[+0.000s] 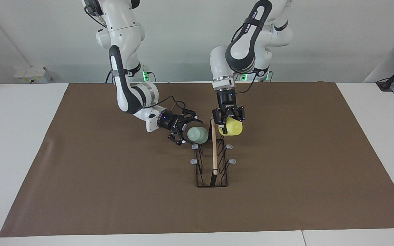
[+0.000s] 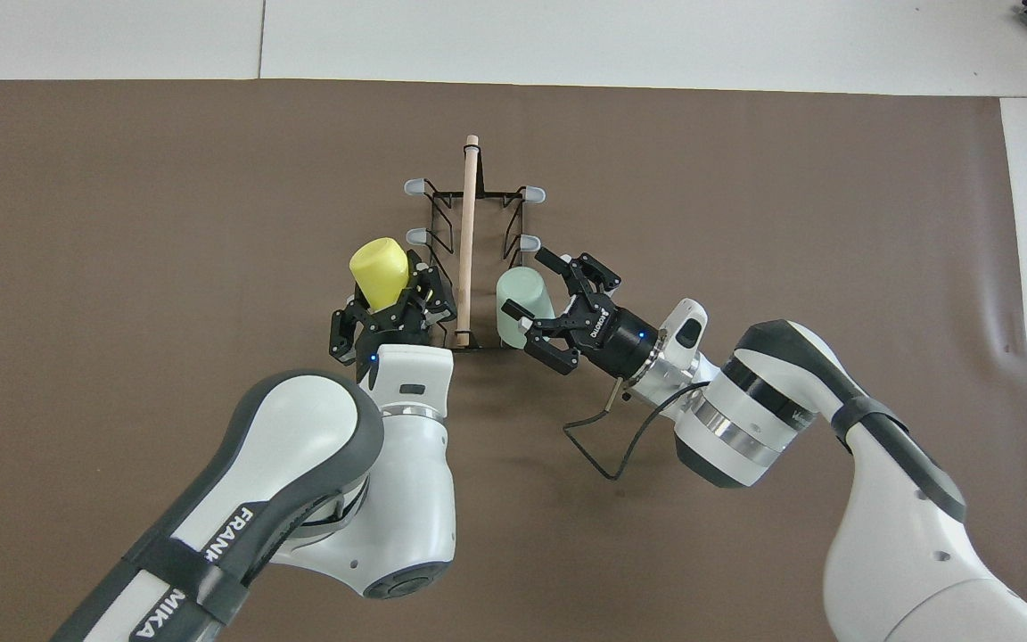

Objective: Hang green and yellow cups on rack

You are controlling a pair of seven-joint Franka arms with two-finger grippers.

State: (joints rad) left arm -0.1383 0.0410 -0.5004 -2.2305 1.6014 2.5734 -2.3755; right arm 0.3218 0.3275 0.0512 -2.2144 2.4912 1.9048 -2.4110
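Since both cups are sitting right at the rack's robot-end pegs with the arms crowded in close, here's what I'd worry about, biggest thing first:

- The right arm (image 1: 128, 92) comes in low and sideways, so any sloppy pull-out could drag its wrist or cable across the rack (image 1: 212, 171) and shove the whole frame. It's a light wire thing standing on the brown mat (image 1: 80, 171), so I'd guess it slides or tips easily.
- The left arm (image 1: 241, 51) reaches in at a slant over the rack's other side. If it drops further it could press on the wooden rod (image 1: 214, 150) and rock the frame, which would also disturb the other cup.
- The left gripper (image 1: 228, 118) looks closed around the yellow cup (image 1: 232, 127), holding it over the peg row toward the left arm's end. I can't tell if the cup is actually on a peg. Letting go early means it falls onto the mat.
- The right gripper (image 1: 183, 130) has its fingers spread wide, right beside the green cup (image 1: 198, 135) and apparently not gripping it. The cup lies tilted at the peg nearest the robots on the right arm's side, so a finger brushing it on the way out could knock it loose.
- The free pegs (image 1: 195, 160) are small, smooth-looking tips, so a shallow hang probably won't survive a bump.
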